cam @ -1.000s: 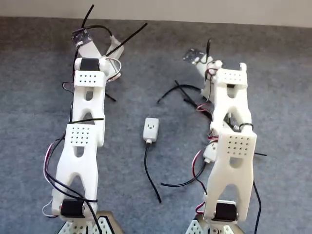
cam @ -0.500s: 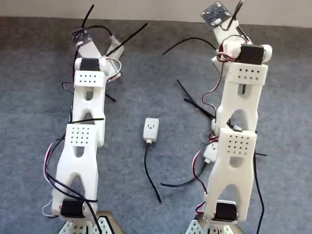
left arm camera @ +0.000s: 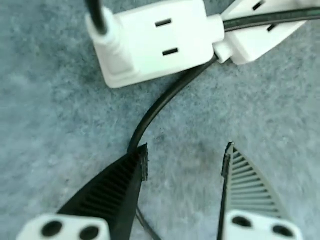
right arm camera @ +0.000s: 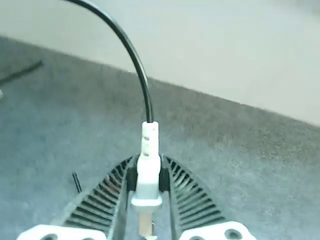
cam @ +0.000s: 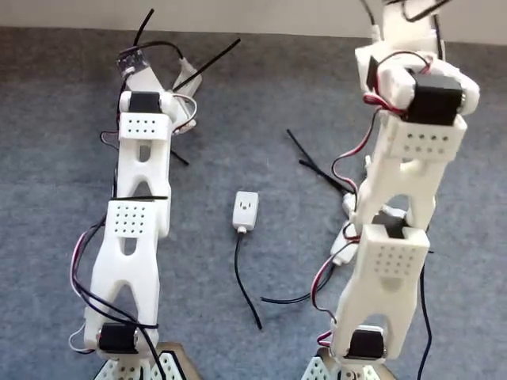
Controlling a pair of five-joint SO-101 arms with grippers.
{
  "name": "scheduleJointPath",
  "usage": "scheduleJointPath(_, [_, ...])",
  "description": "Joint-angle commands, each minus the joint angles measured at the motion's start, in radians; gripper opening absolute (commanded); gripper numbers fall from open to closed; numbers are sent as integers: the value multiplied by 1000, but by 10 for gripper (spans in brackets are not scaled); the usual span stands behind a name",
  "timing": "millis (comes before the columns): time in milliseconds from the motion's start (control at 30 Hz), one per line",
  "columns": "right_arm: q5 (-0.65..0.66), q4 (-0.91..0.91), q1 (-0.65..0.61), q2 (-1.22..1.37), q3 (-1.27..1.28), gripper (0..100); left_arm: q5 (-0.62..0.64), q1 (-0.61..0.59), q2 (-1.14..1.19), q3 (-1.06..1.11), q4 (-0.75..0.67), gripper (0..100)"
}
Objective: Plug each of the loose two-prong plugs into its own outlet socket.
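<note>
Right claw (right arm camera: 149, 163) clenched on white plug (right arm camera: 148, 187), held high at far edge of surface (cam: 47, 237). Plug's long axis in line with claw, cord end outward. Lone socket (cam: 245, 208) lies flat mid-surface between arms, nearer bases. Left claw (left arm camera: 186, 150) released, just above socket pair (left arm camera: 155, 42).

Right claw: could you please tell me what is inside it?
The right claw grips a white plug with a black cord; its fingers cover the plug's sides.

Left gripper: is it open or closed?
Open. The left gripper has its fingers wide apart, with carpet showing between them.
</note>
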Motion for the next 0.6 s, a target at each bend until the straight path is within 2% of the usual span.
scheduleJointPath(0, [-94, 44, -54, -133, -97, 7, 3, -44, -91, -38, 18, 252])
scheduleJointPath(167, [-213, 44, -180, -268, -97, 7, 9, -90, -128, -39, 17, 252])
scheduleJointPath(333, [-259, 44, -397, -354, -97, 7, 9, -162, -205, -39, 32, 252])
scheduleJointPath(433, [-259, 44, -539, -354, -97, 7, 9, -286, -259, -38, 32, 252])
scheduleJointPath(567, [-259, 42, -711, -300, -97, 7, 11, -522, -274, -36, 41, 252])
